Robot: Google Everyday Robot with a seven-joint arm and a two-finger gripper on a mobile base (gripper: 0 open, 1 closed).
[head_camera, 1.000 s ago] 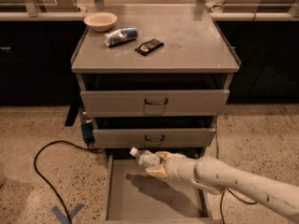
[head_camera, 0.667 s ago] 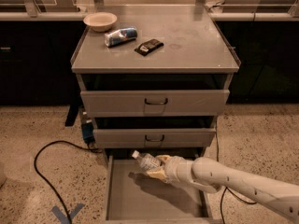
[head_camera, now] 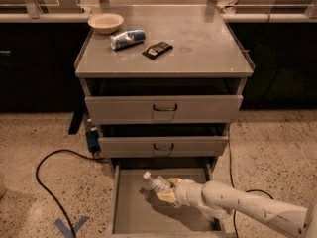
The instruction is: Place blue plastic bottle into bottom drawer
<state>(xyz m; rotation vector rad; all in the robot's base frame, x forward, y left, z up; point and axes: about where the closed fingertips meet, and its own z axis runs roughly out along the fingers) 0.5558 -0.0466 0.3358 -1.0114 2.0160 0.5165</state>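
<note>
Camera view: at eight o'clock a black cable (head_camera: 42,180) loops over the speckled floor, well apart from the work. On the grey counter (head_camera: 198,43), toward eleven o'clock, sit a shallow cream bowl (head_camera: 105,22), a blue-and-silver can (head_camera: 128,38) lying on its side and a flat dark packet (head_camera: 157,49); none belongs to this step. Below the middle drawer (head_camera: 163,146) with its dark handle, the wide, shallow grey metal bottom drawer (head_camera: 130,209) is pulled out, its floor bare at the left. Over its middle hangs the small, white-capped blue plastic bottle (head_camera: 158,184), tilted with its cap toward ten o'clock. A shadow lies on the floor beneath it, so I judge it is not yet resting. The robot's two-finger end effector (head_camera: 167,189) is clamped around the bottle's lower body, reaching in from four o'clock on the white arm (head_camera: 247,209). The step in hand appears to be lowering and letting go. To do it well, bring the bottle down until its side meets the floor, clear of the drawer's walls and of the middle drawer's front at twelve o'clock, then part the fingers fully. A round bottle may roll, so release low and gently, then withdraw toward four o'clock, lifting over the right rim.
</note>
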